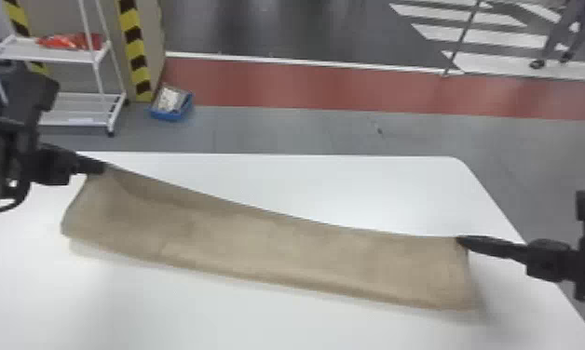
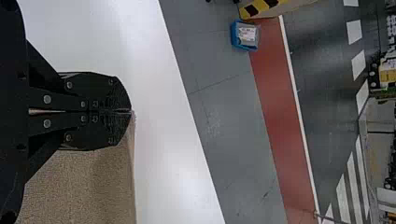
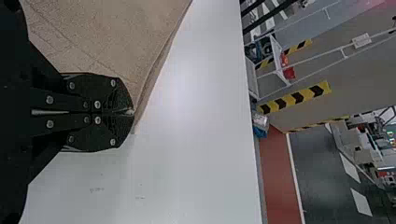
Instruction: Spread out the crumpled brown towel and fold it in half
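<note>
Seems to be at the spreading-out step, with the brown towel (image 1: 277, 246) stretched over the white table (image 1: 305, 330). Probably calls next for laying the towel flat, with both corners kept taut, before folding. Runs lengthwise side to side, slanting nearer at the right end. Pinched by closed fingers at both upper corners, in left gripper (image 2: 130, 111) and right gripper (image 3: 133, 112).
</note>
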